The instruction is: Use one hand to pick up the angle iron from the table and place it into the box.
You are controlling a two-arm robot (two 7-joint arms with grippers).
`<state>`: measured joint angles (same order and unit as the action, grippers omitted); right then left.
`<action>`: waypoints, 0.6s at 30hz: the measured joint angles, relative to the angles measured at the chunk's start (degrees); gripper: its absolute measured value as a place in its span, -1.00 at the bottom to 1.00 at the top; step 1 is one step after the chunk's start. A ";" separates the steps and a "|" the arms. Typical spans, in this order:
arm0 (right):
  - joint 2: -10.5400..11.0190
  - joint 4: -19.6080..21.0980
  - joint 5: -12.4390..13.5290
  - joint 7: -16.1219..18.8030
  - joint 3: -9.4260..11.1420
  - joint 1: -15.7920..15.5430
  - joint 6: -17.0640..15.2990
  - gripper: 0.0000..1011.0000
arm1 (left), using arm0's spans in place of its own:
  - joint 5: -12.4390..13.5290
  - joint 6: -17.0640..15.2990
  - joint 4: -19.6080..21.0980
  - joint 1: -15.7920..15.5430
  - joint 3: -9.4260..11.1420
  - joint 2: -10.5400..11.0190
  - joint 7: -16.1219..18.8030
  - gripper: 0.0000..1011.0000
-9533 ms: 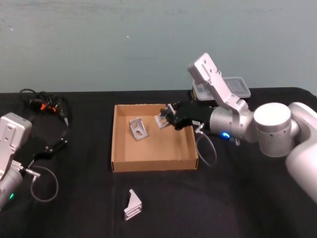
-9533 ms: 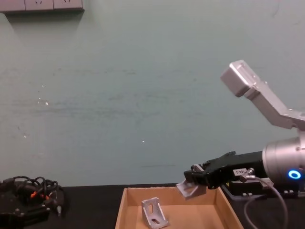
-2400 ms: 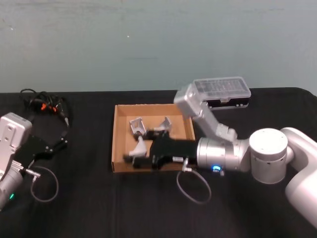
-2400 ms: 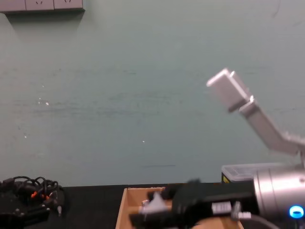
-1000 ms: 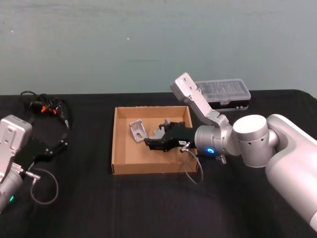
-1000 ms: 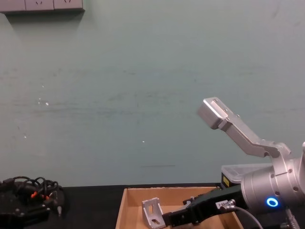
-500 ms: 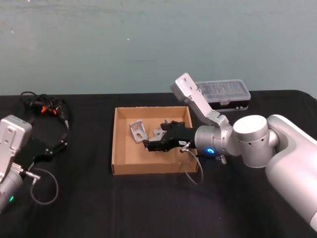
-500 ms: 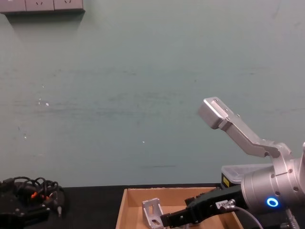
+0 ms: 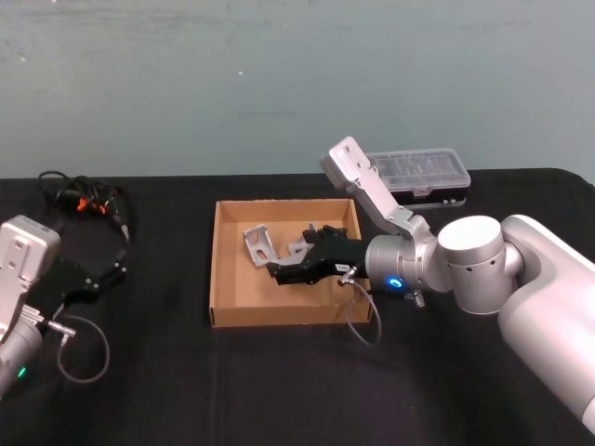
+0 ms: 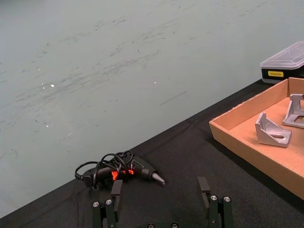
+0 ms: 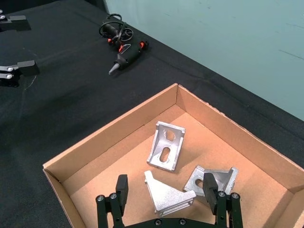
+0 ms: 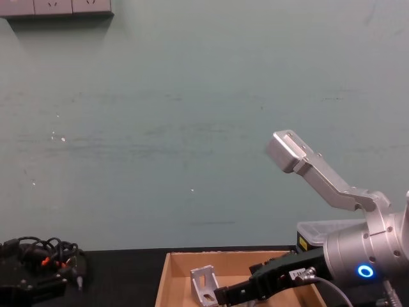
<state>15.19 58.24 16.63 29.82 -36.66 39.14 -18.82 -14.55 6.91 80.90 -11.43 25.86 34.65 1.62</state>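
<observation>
Since the frame approx. 2.4 s back, when our right gripper hovered at the near-left of the box with a bracket between its fingers, it has shifted toward the box middle and let go; vs. 0.5 s ago it has barely moved. Three angle irons now lie in the box (image 9: 230,310): a flat-lying angle iron (image 11: 167,197) directly below the right gripper (image 11: 170,191), an upright angle iron (image 11: 165,146) w/ a slotted face toward the box's far-left part, and a third angle iron (image 11: 211,179) beside the first two, toward the right wall. None touches a finger. In the head view the upright one (image 9: 258,245) stands just left of the black fingers (image 9: 279,272); the chest view shows it (image 12: 204,285) from the side, w/ the gripper (image 12: 229,295) just beside it.

Right gripper: jaws spread wide, empty, above the box floor, its silver arm w/ blue ring (image 9: 395,283) reaching in over the right wall.

Left gripper (image 10: 161,202): jaws spread, empty, parked over the table (image 9: 167,381) at our far left, well apart from the box.

Surroundings: a black organiser case (image 9: 418,173) w/ clear lid sits behind the box's right corner; a tool w/ tangled cable (image 10: 118,171) lies at the table's far-left rear, near the wall.
</observation>
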 joint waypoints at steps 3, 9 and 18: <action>0.00 0.00 0.00 0.00 0.00 0.00 0.00 0.98 | 0.00 0.00 0.00 0.00 0.00 0.00 0.00 0.98; 0.72 2.61 0.42 0.81 1.29 -1.70 1.95 0.98 | 0.00 0.00 0.00 0.00 0.00 0.00 0.00 0.98; 3.67 10.16 3.05 1.80 5.13 -6.96 8.65 0.98 | 0.00 0.00 0.00 0.00 0.00 0.00 0.00 0.98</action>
<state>18.86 68.40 19.68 31.62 -31.53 32.18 -10.18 -14.55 6.91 80.90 -11.43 25.86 34.64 1.62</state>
